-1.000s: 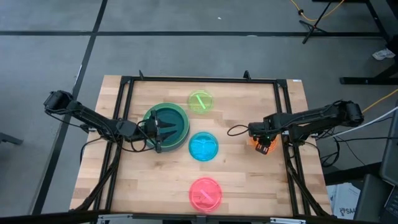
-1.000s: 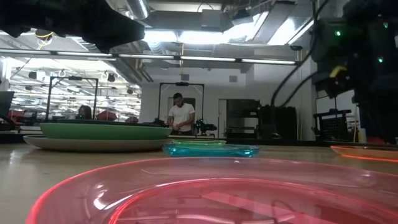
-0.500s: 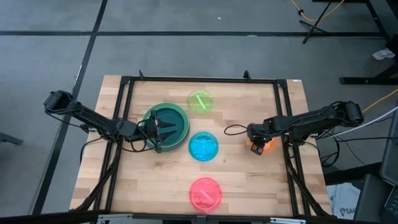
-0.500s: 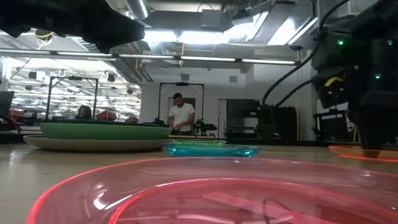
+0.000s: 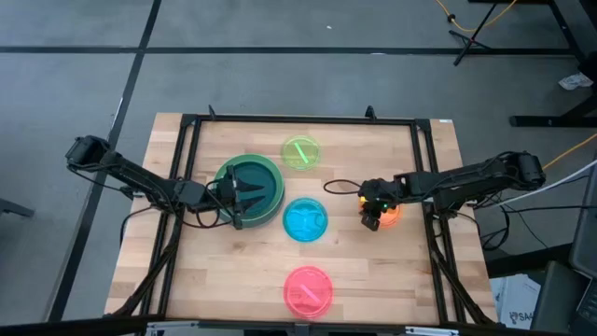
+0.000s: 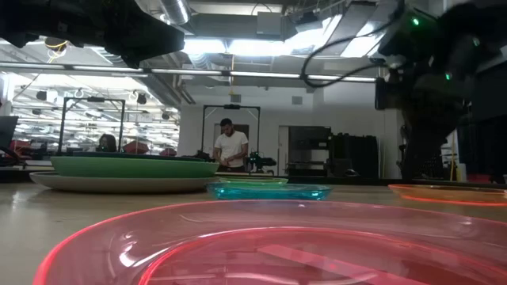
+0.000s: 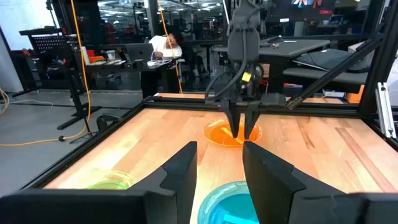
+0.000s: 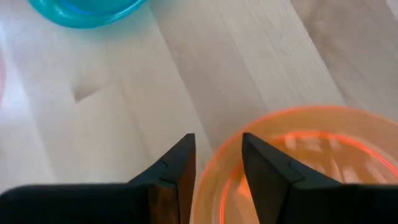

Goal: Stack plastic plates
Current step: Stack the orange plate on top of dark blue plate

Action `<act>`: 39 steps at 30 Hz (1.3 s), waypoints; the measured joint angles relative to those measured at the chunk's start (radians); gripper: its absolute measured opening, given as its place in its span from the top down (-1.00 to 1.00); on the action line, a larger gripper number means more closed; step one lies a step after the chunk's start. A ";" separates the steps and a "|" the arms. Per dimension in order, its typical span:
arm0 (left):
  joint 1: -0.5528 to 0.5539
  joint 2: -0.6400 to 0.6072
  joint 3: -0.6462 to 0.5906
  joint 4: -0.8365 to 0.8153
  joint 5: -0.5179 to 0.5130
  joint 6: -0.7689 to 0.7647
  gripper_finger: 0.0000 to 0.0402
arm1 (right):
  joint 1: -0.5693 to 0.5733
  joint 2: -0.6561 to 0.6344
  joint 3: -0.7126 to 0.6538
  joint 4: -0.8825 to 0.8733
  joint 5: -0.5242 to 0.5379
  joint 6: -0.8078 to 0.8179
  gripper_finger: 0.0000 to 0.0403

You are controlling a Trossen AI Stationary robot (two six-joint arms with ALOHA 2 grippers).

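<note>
A stack of large plates (image 5: 272, 179) lies at the table's left middle, dark teal on top inside a light green rim. In the low view the green plate (image 6: 123, 167) rests on a grey one; no brown plate shows. My left gripper (image 5: 254, 198) hovers open over this stack. The small plates lie singly on the wood: lime (image 5: 300, 152), blue (image 5: 305, 221), pink (image 5: 308, 289) and orange (image 5: 392, 215). My right gripper (image 8: 217, 146) is open and points down at the orange plate's left rim (image 8: 212, 163), one finger inside the plate and one outside. My right gripper straddles the orange plate's left rim (image 7: 219, 133) from above, with one finger (image 8: 264, 165) over the plate's inside and the other over bare wood. The plate lies flat on the table. I cannot tell whether either finger touches the rim.
A black frame (image 5: 298, 119) runs along the table's edges. Bare wood lies between the blue plate and the orange one, and around the pink plate at the near edge. A person (image 6: 231, 148) stands far off in the room behind.
My right gripper has moved toward the table's left and is now over the orange plate's left rim. In the low view the orange plate now reaches farther toward the table's left than before. The left arm has kept still.
</note>
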 joint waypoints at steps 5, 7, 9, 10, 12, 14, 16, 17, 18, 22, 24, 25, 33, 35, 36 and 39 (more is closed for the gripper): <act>0.000 0.000 0.000 0.000 0.000 -0.002 0.38 | -0.056 -0.004 0.194 -0.332 0.069 -0.077 0.39; 0.000 0.000 0.000 0.000 0.001 -0.002 0.38 | -0.088 -0.005 0.248 -0.447 0.098 -0.117 0.39; 0.000 0.000 0.000 -0.003 0.019 -0.002 0.38 | -0.133 -0.006 0.262 -0.510 0.108 -0.167 0.39; 0.000 0.000 0.000 -0.003 0.030 -0.002 0.38 | -0.162 -0.006 0.259 -0.526 0.103 -0.188 0.39; 0.000 0.000 0.000 -0.003 0.054 -0.001 0.38 | -0.228 -0.009 0.233 -0.536 0.073 -0.225 0.39; 0.000 0.000 0.000 -0.003 0.068 -0.001 0.38 | -0.308 -0.010 0.202 -0.526 0.015 -0.254 0.39; 0.000 0.000 0.000 -0.003 0.070 -0.001 0.38 | -0.382 -0.010 0.171 -0.514 -0.040 -0.286 0.39; 0.000 0.000 0.000 -0.003 0.070 -0.001 0.38 | -0.420 -0.008 0.157 -0.506 -0.051 -0.297 0.39; 0.000 0.000 0.000 -0.003 0.070 -0.001 0.38 | -0.451 -0.008 0.147 -0.489 -0.058 -0.310 0.39; 0.001 0.000 0.000 -0.003 0.070 -0.001 0.38 | -0.561 -0.006 0.130 -0.442 -0.064 -0.333 0.39; 0.001 0.000 0.000 -0.003 0.070 -0.001 0.38 | -0.599 0.001 0.130 -0.416 -0.072 -0.336 0.39; 0.001 0.000 0.000 -0.003 0.070 -0.001 0.38 | -0.615 0.008 0.130 -0.417 -0.086 -0.335 0.39; 0.001 0.000 0.000 -0.004 0.072 0.000 0.38 | -0.661 0.107 0.130 -0.393 -0.158 -0.366 0.25; 0.001 0.000 0.000 -0.004 0.072 0.000 0.38 | -0.661 0.137 0.130 -0.369 -0.163 -0.373 0.15; 0.001 0.000 0.000 -0.004 0.072 0.000 0.38 | -0.661 0.153 0.130 -0.362 -0.172 -0.380 0.10; 0.001 0.000 0.000 -0.004 0.072 0.000 0.38 | -0.661 0.203 0.130 -0.353 -0.180 -0.389 0.00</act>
